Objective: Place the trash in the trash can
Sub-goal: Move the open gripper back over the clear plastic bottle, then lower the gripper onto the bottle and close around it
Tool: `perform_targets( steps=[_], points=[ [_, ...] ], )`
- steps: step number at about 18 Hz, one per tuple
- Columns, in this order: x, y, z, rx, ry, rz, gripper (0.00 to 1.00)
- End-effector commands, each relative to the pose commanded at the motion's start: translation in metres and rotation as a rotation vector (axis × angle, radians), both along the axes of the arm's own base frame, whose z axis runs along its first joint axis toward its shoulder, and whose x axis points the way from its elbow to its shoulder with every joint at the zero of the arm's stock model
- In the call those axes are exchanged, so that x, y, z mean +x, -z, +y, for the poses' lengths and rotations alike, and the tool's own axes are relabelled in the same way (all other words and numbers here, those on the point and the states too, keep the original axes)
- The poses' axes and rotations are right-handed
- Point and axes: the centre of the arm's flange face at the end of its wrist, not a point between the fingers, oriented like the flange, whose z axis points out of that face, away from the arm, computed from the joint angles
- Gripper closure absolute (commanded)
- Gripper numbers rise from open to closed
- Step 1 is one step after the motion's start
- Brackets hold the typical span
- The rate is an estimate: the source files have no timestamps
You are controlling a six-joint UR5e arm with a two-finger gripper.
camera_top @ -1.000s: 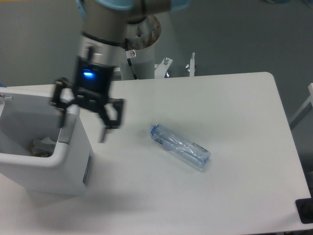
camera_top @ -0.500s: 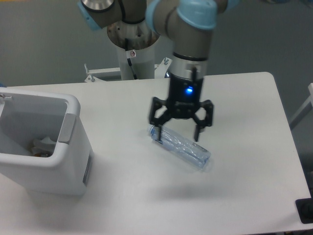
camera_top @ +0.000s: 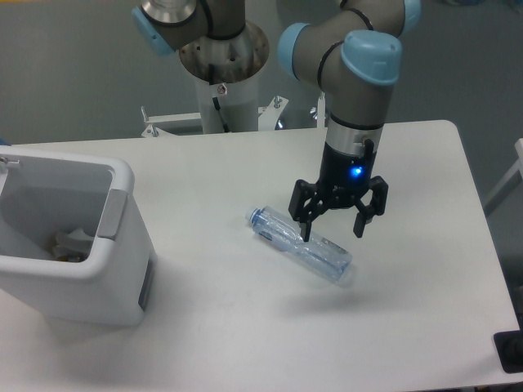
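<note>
A crushed clear plastic bottle [camera_top: 296,243] with a bluish cap lies on its side on the white table, cap toward the left. My gripper [camera_top: 333,232] hangs open just above the bottle's right half, its fingers spread on either side and nothing held between them. The white boxy trash can [camera_top: 122,253] stands at the left edge of the table. A crumpled pale wrapper [camera_top: 72,242] lies inside it at the bottom.
The arm's base column [camera_top: 223,90] rises behind the table's far edge. The table's right edge [camera_top: 482,237] runs close to a grey floor, and a dark object [camera_top: 510,351] sits at the lower right corner.
The gripper swung from beside the trash can rightward across the table to above the bottle, then shifted further right over its lower half. The bottle has not moved.
</note>
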Motion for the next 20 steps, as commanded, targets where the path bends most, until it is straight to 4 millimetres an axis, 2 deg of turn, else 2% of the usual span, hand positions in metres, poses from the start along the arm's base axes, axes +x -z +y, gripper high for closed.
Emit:
perform_targets(
  steps=[5, 7, 10, 13, 15, 17, 20],
  points=[
    [-0.003, 0.023, -0.006, -0.093, -0.176, -0.049, 0.0],
    [-0.006, 0.04, -0.003, -0.127, -0.208, -0.069, 0.0],
    [-0.004, 0.061, 0.012, -0.19, -0.248, -0.08, 0.0],
    [0.002, 0.097, 0.025, -0.296, -0.299, -0.082, 0.0],
    [0.001, 0.112, 0.035, -0.341, -0.327, -0.073, 0.0],
    [0.001, 0.124, 0.038, -0.369, -0.357, -0.078, 0.0],
    [0.004, 0.132, 0.041, -0.393, -0.358, -0.071, 0.0]
  ],
)
